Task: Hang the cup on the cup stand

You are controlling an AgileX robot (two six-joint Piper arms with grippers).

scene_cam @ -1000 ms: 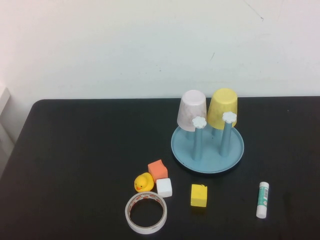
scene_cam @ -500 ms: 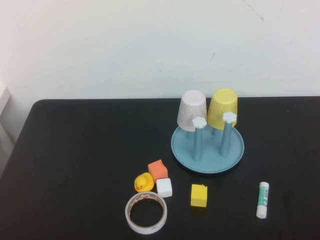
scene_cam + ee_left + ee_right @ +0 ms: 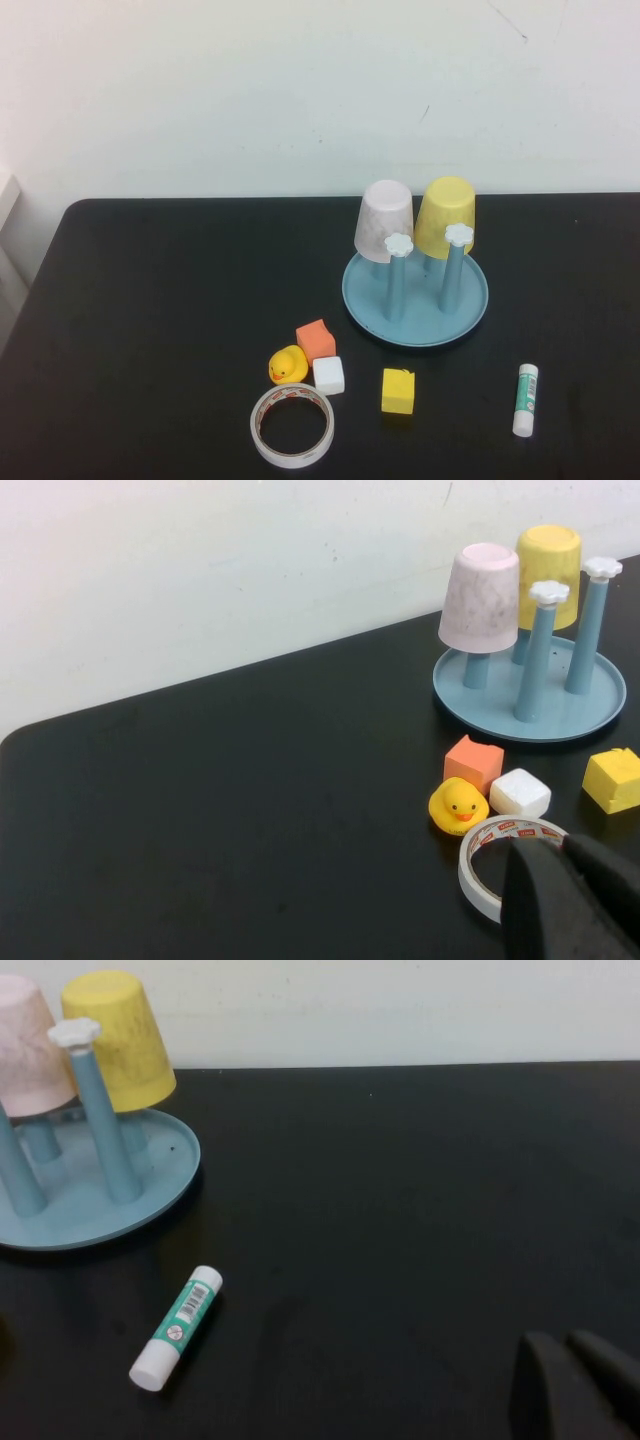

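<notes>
Though wrist-only, left gripper (image 3: pixel 563 850), right gripper (image 3: pixel 567 1342)

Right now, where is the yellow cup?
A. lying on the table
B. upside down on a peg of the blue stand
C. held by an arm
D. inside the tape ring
B: the yellow cup sits upside down over a peg of the blue stand, beside the pink cup.
</notes>
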